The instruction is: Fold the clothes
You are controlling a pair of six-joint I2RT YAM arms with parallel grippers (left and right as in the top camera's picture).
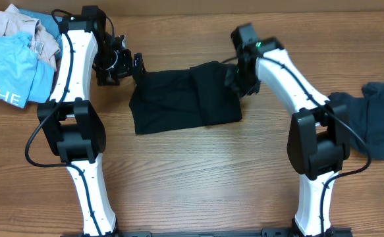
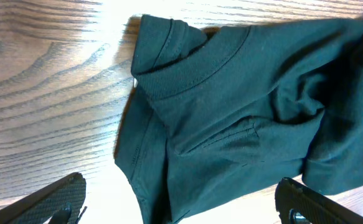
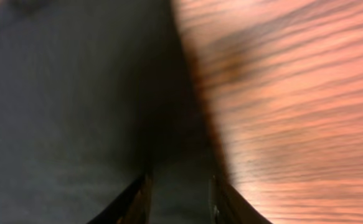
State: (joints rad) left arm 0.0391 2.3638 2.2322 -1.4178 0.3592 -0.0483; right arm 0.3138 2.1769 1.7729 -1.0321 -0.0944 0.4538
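A black shirt [image 1: 182,99] lies partly folded at the middle of the table, its right part doubled over. In the left wrist view its left end [image 2: 231,106] covers the middle and right of the frame. My left gripper [image 1: 136,67] is open and empty at the shirt's upper left corner; its wide-apart fingers [image 2: 181,208] straddle the cloth's edge. My right gripper [image 1: 235,78] is at the shirt's upper right edge. In the blurred right wrist view its fingers [image 3: 180,202] are close together with dark cloth [image 3: 75,93] between them.
A pile of clothes sits at the back left: a light blue printed shirt [image 1: 7,72] and a beige garment [image 1: 14,26]. A dark blue garment [image 1: 373,118] lies at the right edge. Bare wood [image 1: 198,178] runs along the front.
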